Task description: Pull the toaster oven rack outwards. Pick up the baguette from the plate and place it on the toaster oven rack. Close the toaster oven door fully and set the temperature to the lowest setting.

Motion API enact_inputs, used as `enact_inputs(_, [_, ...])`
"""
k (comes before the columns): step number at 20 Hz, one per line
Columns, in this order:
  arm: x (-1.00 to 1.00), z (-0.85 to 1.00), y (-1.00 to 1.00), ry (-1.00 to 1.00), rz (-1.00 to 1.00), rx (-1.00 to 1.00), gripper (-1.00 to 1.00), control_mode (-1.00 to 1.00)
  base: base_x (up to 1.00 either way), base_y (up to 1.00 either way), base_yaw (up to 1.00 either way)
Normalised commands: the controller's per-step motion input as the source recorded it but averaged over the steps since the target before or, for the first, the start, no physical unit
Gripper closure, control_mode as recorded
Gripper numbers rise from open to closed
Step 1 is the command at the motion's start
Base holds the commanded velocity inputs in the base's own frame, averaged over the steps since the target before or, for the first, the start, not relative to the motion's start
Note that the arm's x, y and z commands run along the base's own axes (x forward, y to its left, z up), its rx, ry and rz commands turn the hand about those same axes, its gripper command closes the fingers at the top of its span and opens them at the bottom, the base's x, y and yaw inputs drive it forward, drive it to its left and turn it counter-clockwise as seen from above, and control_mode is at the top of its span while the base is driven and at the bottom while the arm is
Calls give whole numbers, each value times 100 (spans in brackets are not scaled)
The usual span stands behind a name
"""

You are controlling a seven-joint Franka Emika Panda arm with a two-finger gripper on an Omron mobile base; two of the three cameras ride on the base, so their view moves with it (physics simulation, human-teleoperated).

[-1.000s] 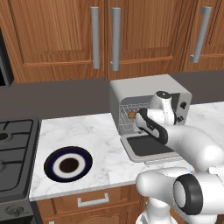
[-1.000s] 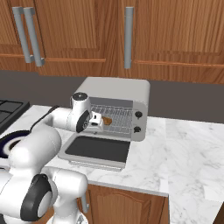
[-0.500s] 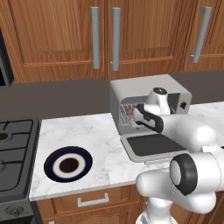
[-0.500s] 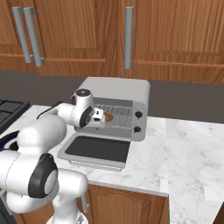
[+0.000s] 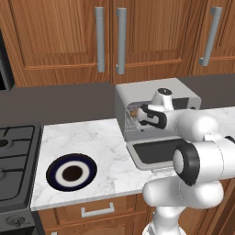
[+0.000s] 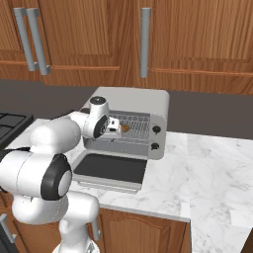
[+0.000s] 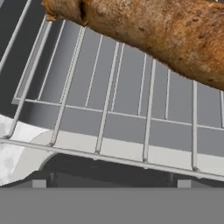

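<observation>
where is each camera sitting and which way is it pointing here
Left base view: behind the arm on its left, looking forward and down at the plate, the toaster oven and its lowered toaster oven door; the white arm rises at lower right.
Right base view: behind on the right, same counter; the arm rises at lower left, the gripper at the oven mouth.
Hand view: on the hand, close over the toaster oven rack and the baguette.
Both base views share oven, door and arm.

A home kitchen: wooden cabinets with bar handles, a marble counter, a black stove, and a toaster oven.
</observation>
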Motion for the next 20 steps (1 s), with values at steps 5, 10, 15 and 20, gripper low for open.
enact_inputs(5, [26,3,-4,-1,2,0,-100,-100,0,0,0])
enact_inputs(10, [22,3,-11,0,3,0,-100,-100,0,0,0])
enact_inputs(15, [-48,12,-1,-1,0,3,-100,-100,0,0,0])
enact_inputs(20, [-48,53,0,-4,0,0,-100,-100,0,0,0])
